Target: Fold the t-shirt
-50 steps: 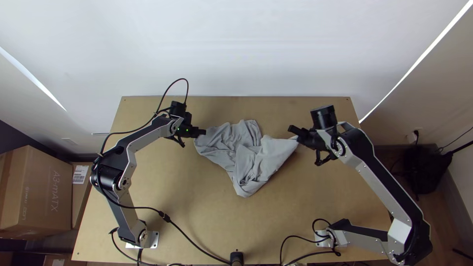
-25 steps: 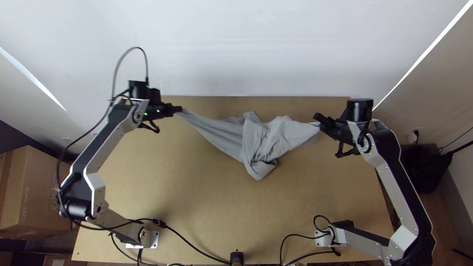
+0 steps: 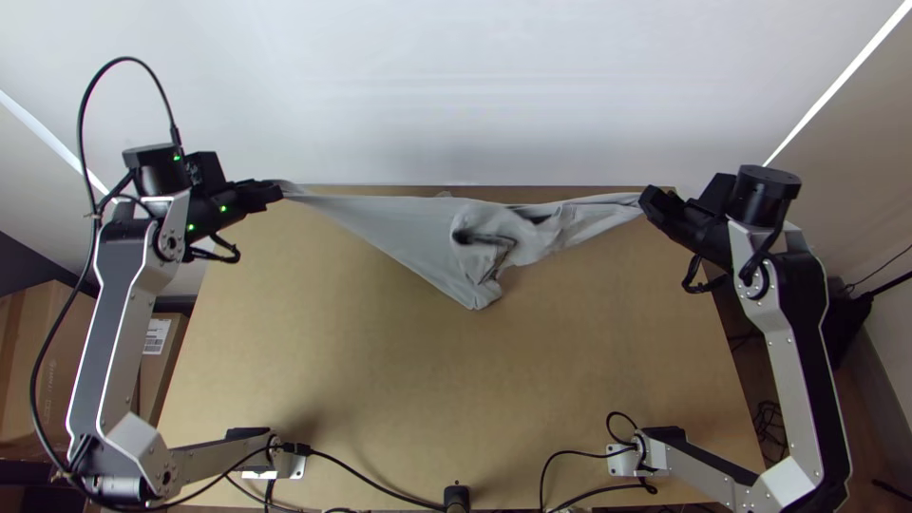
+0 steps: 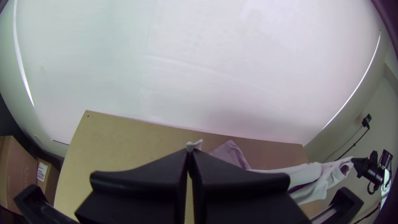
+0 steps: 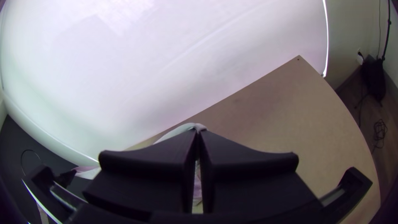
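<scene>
Though lumpy midway, t-shirt [image 3: 486, 226] wider (tauter, too).

Fabric pinched in the left hand [image 3: 276, 192] and right hand [image 3: 648, 200] is hidden by their fingers; part of garment gripped: cannot tell. Between the hands, inner layers of the bunched t-shirt [image 3: 399, 228] are concealed. Cardboard box [image 3: 19, 356], nearward of left hand, cut off by top view's edge.

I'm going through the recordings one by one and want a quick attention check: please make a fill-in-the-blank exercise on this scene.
The t-shirt is ____ in colour. Counting the left gripper and the right gripper, the number shut on the cloth is ____. The fingers on it are shut, not ____. The shirt is pulled taut over the light wooden ____.

Missing words: grey; two; open; table.
</scene>
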Tool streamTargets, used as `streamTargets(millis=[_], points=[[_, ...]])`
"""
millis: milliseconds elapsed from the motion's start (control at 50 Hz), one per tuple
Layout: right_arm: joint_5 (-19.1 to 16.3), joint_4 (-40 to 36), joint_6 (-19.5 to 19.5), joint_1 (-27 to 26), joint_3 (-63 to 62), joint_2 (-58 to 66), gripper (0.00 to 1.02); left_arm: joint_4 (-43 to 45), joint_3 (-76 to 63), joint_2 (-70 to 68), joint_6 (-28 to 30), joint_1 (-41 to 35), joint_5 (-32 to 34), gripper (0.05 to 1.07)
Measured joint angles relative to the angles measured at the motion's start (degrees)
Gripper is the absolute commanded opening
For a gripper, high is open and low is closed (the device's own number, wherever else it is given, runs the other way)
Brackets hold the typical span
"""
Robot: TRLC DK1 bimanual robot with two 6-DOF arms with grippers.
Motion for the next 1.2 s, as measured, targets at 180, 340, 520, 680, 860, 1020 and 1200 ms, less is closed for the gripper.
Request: streamTargets(millis=[180, 340, 520, 680, 860, 1020, 1200], points=[[-1.9, 2.0, -1.4, -1.5, -2.7, -3.5, 0.02, -0.6, -6.5, -4.8, 0.4, 0.6, 0.6, 0.08], [-3.2, 3.5, -2.3, -2.7, -2.9, -3.7, 0.02, -0.8, -6.4, -4.9, 0.4, 1.6, 0.9, 0.08], [-3.6, 7.2, -2.8, -2.8, -2.9, -3.7, 0.02, -0.8, -2.5, -3.3, 0.4, 1.9, 1.0, 0.08], [-3.6, 14.8, -3.0, -2.8, -1.7, -3.1, 0.02, -1.0, 5.5, 0.8, -0.3, 1.9, 1.0, 0.08], [-4.0, 25.0, -3.3, -4.2, 3.5, -0.2, 0.02, -0.2, 17.2, 6.2, -2.2, 1.9, 0.2, 0.08], [-4.2, 35.0, -5.6, -8.0, 8.1, 1.5, 0.02, 3.2, 25.6, 7.6, -3.1, 1.8, -3.5, 0.08], [-5.1, 37.4, -6.0, -12.2, 12.5, 1.2, 0.02, 4.7, 32.1, 5.9, -3.0, 2.2, -4.7, 0.08]])
